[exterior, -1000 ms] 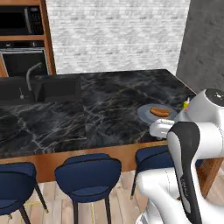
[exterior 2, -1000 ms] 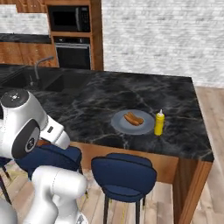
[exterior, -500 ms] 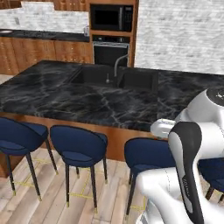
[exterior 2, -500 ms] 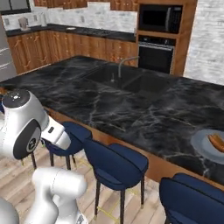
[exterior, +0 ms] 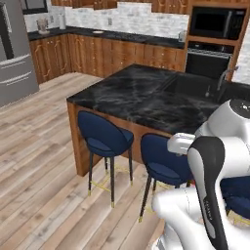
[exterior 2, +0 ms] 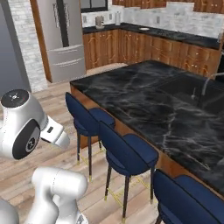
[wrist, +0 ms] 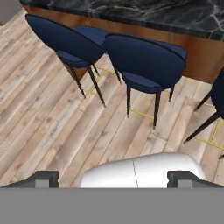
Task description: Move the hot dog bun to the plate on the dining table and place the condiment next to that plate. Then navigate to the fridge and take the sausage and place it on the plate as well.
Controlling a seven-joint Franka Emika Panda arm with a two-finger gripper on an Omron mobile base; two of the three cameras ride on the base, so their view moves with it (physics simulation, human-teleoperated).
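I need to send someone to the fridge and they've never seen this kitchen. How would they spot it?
Look past the dining table to the far wall. The fridge stands left of the wooden cabinets: tall, grey-silver, long vertical handles, two wide drawers below, unlike the brown wood beside it.

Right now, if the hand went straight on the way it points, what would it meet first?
Probably the wooden floor; the nearer blue stool's seat sits above and to the right of the open hand's line. Depth is unclear.
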